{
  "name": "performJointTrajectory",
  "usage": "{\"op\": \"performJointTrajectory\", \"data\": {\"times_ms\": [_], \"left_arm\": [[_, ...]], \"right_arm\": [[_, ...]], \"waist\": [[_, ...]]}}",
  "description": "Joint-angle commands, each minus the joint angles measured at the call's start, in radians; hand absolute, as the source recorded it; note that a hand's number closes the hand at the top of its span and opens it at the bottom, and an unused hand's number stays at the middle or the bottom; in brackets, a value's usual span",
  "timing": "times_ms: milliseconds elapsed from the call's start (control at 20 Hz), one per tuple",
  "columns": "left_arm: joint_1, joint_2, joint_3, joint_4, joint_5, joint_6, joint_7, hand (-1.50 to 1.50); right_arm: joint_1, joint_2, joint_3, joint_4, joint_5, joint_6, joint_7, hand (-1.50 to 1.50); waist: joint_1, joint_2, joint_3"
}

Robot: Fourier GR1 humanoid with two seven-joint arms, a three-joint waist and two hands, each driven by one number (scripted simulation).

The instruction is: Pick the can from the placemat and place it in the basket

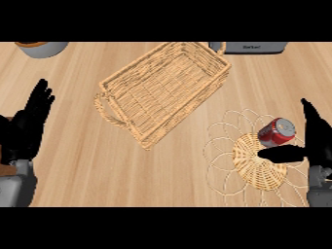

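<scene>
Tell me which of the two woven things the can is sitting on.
The placemat, the flat round mat with looped edging at right beside the right hand, bears the can. The deep rectangular basket holds nothing visible.

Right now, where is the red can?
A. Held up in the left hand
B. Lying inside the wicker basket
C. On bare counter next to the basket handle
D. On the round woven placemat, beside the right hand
D: the red can sits on the round woven placemat, with the right hand beside it and its thumb just below; the basket holds nothing.
</scene>
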Motion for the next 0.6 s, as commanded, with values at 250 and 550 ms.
{"op": "performJointTrajectory", "data": {"times_ms": [250,550], "left_arm": [[-0.081,-0.02,0.023,0.082,-0.027,-0.018,-0.001,0.0],[-0.054,-0.008,0.054,-0.026,-0.011,-0.051,0.058,0.0]], "right_arm": [[0.016,0.042,-0.052,0.147,0.068,-0.007,-0.1,-1.5],[-0.085,0.097,-0.069,0.22,0.106,0.02,-0.098,-1.5]], "waist": [[-0.003,0.001,0.0],[0.002,0.0,0.0]]}}
